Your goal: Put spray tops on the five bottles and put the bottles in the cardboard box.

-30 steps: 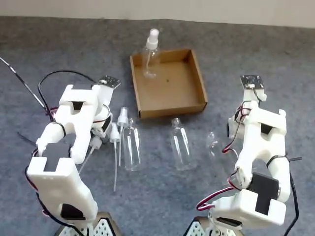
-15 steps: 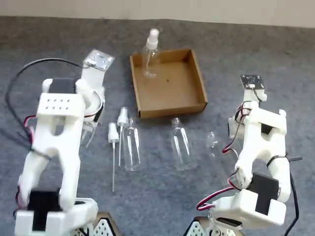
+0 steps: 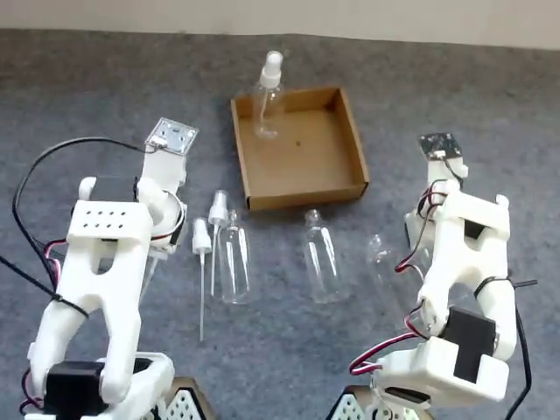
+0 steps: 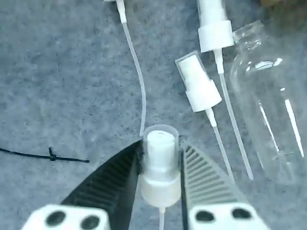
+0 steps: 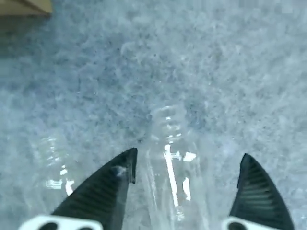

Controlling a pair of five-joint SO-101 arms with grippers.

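Left wrist view: left gripper (image 4: 161, 146) is clamped on a held spray top (image 4: 159, 165). Two loose spray tops (image 4: 199, 88) and an open-necked bottle (image 4: 268, 115) lie just beside it on the carpet.

Right wrist view: right gripper (image 5: 188, 157) has its jaws spread wide, one either side of a lying uncapped bottle (image 5: 169, 158).

High view: cardboard box (image 3: 306, 166) sits upper centre, with a capped bottle (image 3: 267, 92) upright inside its upper-left corner. Three clear bottles (image 3: 322, 256) lie in a row below the box.
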